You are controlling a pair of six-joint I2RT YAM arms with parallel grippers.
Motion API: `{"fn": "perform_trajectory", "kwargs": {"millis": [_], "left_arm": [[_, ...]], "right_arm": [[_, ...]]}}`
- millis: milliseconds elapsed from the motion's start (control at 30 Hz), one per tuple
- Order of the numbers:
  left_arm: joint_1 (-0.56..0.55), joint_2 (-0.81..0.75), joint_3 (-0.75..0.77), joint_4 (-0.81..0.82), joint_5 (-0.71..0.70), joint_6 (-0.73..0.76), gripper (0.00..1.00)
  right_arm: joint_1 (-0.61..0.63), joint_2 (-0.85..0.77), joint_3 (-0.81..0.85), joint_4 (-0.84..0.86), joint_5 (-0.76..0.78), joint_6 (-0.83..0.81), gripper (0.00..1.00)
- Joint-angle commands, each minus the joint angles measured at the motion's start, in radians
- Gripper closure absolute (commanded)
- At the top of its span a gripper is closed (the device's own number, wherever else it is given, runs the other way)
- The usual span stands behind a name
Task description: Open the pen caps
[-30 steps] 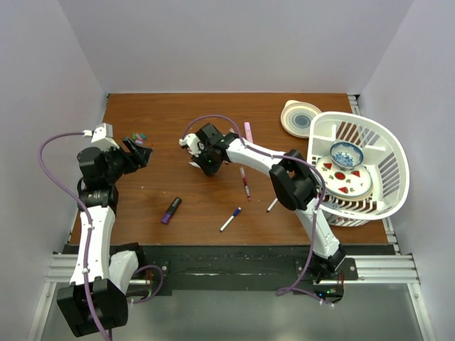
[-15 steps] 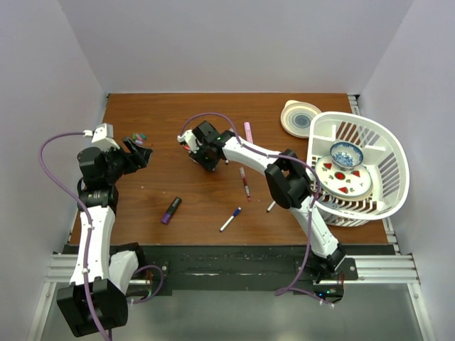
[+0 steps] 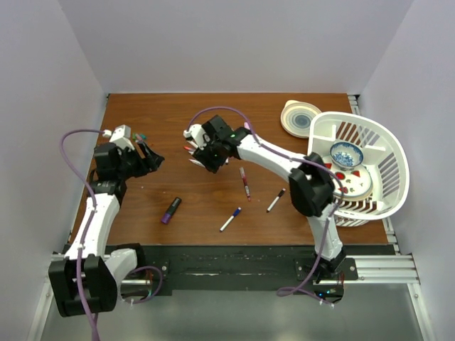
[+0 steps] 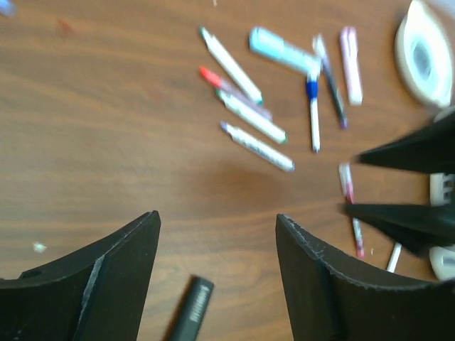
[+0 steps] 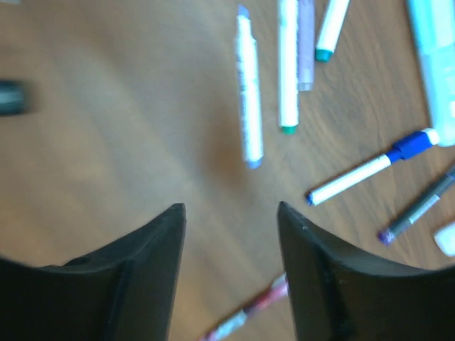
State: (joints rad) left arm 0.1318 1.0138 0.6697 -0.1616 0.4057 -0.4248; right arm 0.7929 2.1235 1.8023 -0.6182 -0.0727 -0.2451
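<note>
Open and empty at left gripper (image 4: 217,220) and right gripper (image 5: 231,209). Looks barely begun: pen caps (image 5: 412,144) on their pens (image 4: 254,121), bunched on the table (image 4: 106,106) under the right one.

pen caps, each seated on the end of its pen; pens lie flat on the desk (image 3: 156,114). views are blurred and the cap seams can't be made out.
- green cap (image 5: 288,128): small tip on a white barrel (image 5: 288,64).
- teal cap (image 5: 323,54): just beside the green-capped pen, on a near-parallel barrel.
- blue cap (image 5: 412,144): stubby, on a slanted white pen to one side of the cluster.
- purple cap (image 5: 385,235): on a thin dark pen, tilted, near the blue-capped one.
- red cap (image 4: 207,72): at the cluster's edge.
- second blue cap (image 3: 237,211): on a lone pen, well apart, near the front.
</note>
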Motion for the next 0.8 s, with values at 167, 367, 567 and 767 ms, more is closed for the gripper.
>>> {"fn": "perform_trajectory", "kwargs": {"millis": [167,367,567,767], "left_arm": [[-0.342,0.114,0.123,-0.225,-0.289,-0.005,0.30],[-0.394,-0.006,0.038,-0.343,-0.403,-0.143,0.30],[-0.432,-0.113,-0.044,-0.386,-0.458,-0.255,0.32],[-0.480,-0.031,-0.032,-0.463,-0.534,-0.299,0.32]], "right_arm": [[0.002,-0.465,-0.388,0.095,-0.554,-0.190,0.18],[0.002,-0.565,-0.566,0.086,-0.797,-0.448,0.14],[0.000,-0.567,-0.604,0.037,-0.892,-0.597,0.12],[0.000,-0.571,-0.612,0.040,-0.878,-0.609,0.12]]}}
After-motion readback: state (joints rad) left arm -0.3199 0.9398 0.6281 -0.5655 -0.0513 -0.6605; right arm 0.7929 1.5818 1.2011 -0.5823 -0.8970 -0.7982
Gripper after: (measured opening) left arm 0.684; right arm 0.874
